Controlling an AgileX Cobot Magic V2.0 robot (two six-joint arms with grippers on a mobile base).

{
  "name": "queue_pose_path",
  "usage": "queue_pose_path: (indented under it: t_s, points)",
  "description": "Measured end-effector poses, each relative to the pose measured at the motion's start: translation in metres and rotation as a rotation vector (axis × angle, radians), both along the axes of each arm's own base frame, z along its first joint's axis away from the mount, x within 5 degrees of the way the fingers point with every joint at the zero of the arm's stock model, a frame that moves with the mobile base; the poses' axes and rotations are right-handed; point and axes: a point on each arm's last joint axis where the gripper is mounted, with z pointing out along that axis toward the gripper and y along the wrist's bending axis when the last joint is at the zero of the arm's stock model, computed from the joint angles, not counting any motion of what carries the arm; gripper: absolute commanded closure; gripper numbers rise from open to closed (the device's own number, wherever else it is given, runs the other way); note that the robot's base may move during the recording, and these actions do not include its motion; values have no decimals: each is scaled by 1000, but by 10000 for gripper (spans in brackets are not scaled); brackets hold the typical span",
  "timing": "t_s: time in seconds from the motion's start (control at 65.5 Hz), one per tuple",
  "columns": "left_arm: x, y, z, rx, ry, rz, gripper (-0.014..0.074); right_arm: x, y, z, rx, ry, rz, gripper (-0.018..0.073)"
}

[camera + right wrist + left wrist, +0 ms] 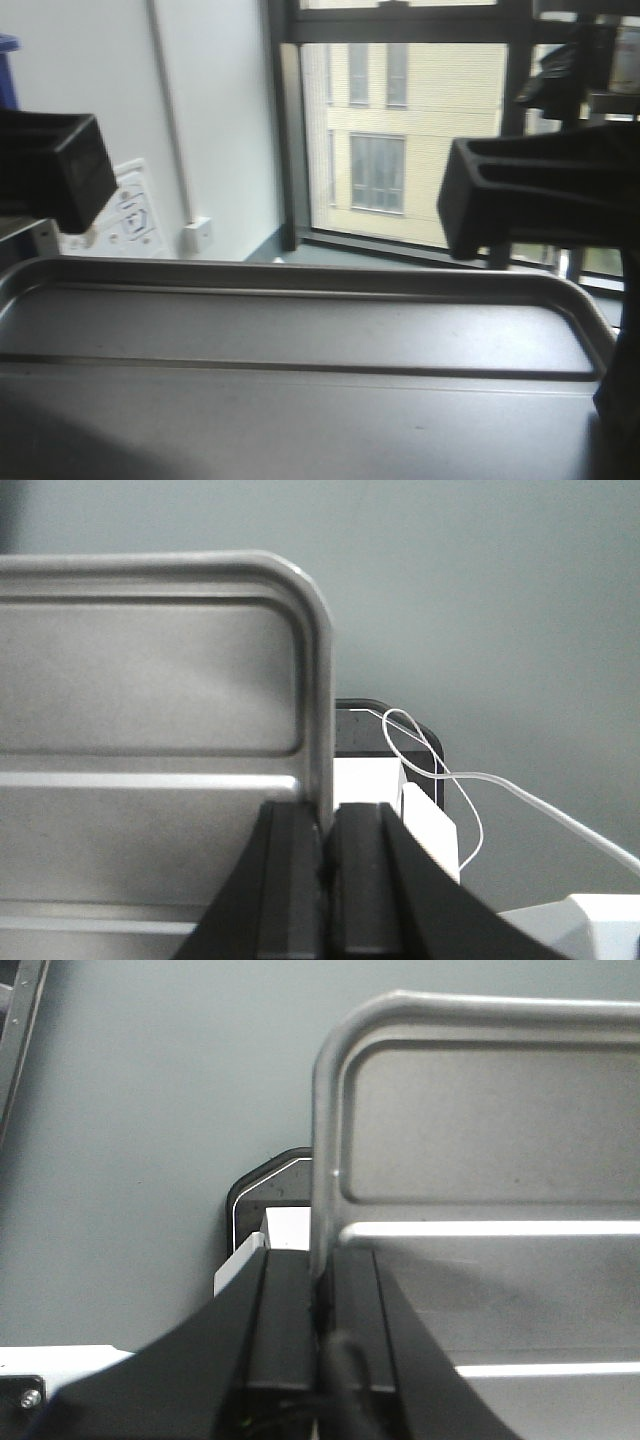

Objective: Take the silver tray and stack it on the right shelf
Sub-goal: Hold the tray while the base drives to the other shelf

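Note:
The silver tray (300,340) fills the lower half of the front view, held up level, its rolled rim and two long ridges showing. In the left wrist view my left gripper (322,1295) is shut on the left rim of the silver tray (480,1130). Seen from the right wrist, my right gripper (325,825) is shut on the right rim of the silver tray (150,680). Both black arms (540,190) loom at the frame's sides in the front view. The right shelf is out of view.
A window (400,130) with a dark frame and a pale building outside lies straight ahead. A white wall (210,110) with a small box and a pipe stands on the left. Grey floor (130,1140) lies below; a thin white cable (440,780) loops beside my right gripper.

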Motion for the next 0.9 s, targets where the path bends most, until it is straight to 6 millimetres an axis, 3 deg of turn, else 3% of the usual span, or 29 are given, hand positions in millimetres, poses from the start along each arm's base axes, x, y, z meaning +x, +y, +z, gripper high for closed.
queue_pose_path:
  t_s: [0.901]
  points:
    - [0,0,0,0,0,0,697,0,0,0,-4,2,-1,501]
